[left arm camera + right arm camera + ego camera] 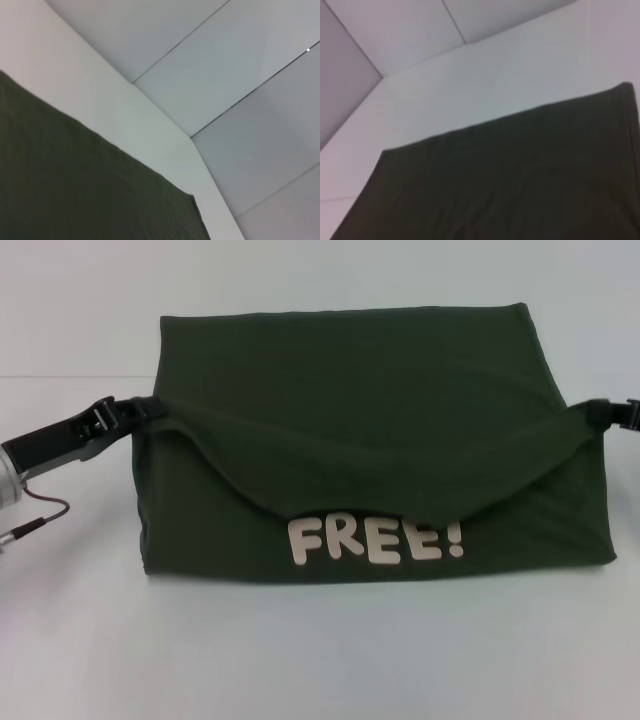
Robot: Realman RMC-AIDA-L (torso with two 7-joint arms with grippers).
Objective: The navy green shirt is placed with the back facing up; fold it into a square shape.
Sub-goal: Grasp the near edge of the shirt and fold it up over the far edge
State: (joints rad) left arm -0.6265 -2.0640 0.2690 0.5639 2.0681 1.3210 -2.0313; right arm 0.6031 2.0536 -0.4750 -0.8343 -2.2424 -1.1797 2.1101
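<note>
Folding the near half over the far half is where this one sits, far as I can judge: the navy green shirt (380, 390) lies in the middle of the white surface (320, 660), already narrowed to a wide rectangle, and a flap of it is being carried toward the far edge. The left end effector (150, 410) is pinched shut on the flap's left corner and the right end effector (600, 415) looks clamped on the right corner, though only its tip shows at the frame edge. The cloth between them sags in a deep curve, low enough to hide the top of the white "FREE!" lettering (375, 538) on the cloth below. Heads up, that lettering shows the shirt does carry a print after all. To do this well, I'd spread the two ends a touch apart so the sagging edge pulls straight, keep both at the same height, then move them away together until the carried edge lines up with the far edge. Lower evenly and let go only once the fabric lies flat, otherwise the middle lands first and bunches. Both wrist views just show dark cloth and pale walls, so no help there.
</note>
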